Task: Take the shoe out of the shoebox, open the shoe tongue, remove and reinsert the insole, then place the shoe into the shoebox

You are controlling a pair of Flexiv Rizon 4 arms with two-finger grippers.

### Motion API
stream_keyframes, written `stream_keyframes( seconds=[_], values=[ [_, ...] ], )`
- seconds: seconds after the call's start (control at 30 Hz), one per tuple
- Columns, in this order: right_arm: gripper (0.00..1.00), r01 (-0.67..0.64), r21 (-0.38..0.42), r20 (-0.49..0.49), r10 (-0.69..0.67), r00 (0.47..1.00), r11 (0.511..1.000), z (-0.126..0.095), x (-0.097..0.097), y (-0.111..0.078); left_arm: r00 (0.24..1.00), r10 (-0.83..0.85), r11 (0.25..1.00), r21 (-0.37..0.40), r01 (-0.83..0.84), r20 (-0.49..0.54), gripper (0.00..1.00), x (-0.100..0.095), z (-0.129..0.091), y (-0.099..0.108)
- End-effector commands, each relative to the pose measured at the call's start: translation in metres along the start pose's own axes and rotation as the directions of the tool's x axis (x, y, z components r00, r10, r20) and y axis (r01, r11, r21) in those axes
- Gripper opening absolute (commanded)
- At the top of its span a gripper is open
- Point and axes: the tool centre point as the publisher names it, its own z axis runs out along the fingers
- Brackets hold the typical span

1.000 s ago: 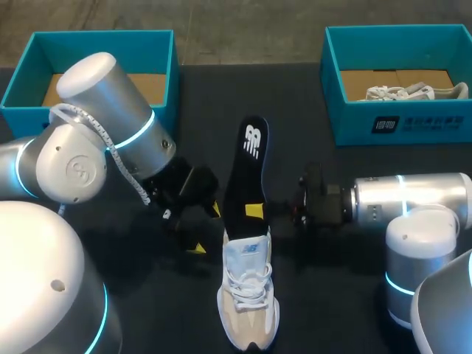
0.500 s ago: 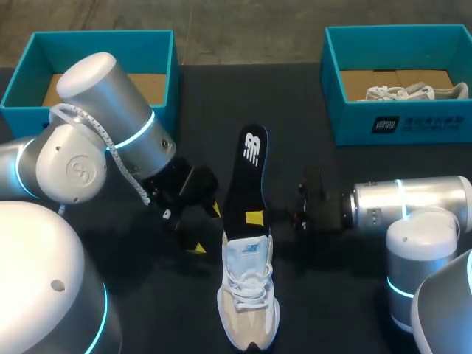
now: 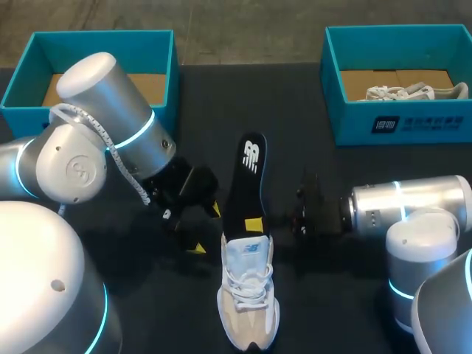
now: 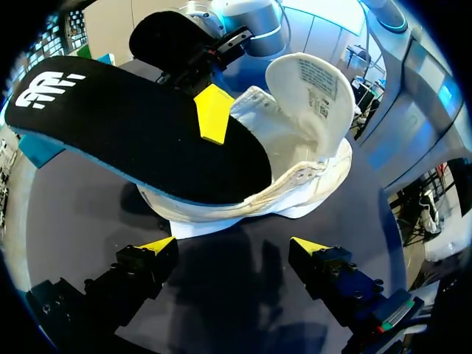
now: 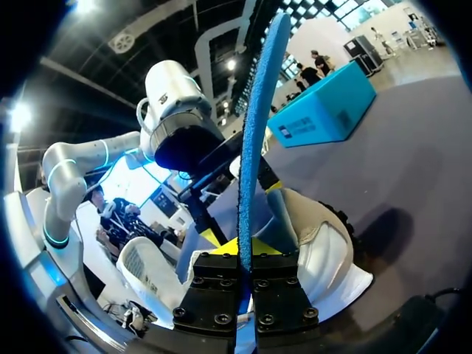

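- Insole (image 3: 245, 181) has slid toward the shoe (image 3: 249, 295) over the last second. Its logo end now lies nearer the laces, and the right arm has pulled back with it.
- Right gripper (image 3: 254, 223) is clenched on the insole's edge. The right wrist view shows the insole edge-on between the fingers (image 5: 245, 254).
- Left gripper (image 3: 205, 228) has held position with its fingers spread, gripping nothing. It sits just beside the shoe's collar, with the shoe ahead of it in its wrist view (image 4: 234, 251).
- Shoe lies on the counter (image 3: 295, 96) between the two arms, tongue (image 4: 310, 88) folded up and back.
- Hidden: the insole's lower end is down inside the shoe, and the right gripper's under finger is covered by the insole from above.
- Left arm covers a corner of the left shoebox (image 3: 103, 48). The right shoebox (image 3: 398, 122) is cut off at the side and holds a second white shoe (image 3: 402, 92).
- Bare counter runs between the shoeboxes, ahead of the insole's tip.
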Motion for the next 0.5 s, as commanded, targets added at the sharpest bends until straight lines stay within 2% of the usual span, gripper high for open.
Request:
stream_keyframes(
  seconds=[0.03, 0.5],
  values=[
    [0.00, -0.006, 0.017, 0.004, 0.006, 1.000, 1.000, 0.002, 0.001, -0.003, 1.000, 0.000, 1.000, -0.001, 0.000, 0.004, 1.00, 0.002, 0.000, 0.000],
    [0.00, -0.053, 0.031, 0.007, 0.053, 0.999, 0.998, 0.002, 0.007, -0.022, 1.000, 0.000, 1.000, -0.001, 0.000, 0.004, 1.00, 0.002, 0.000, 0.000]
  ],
)
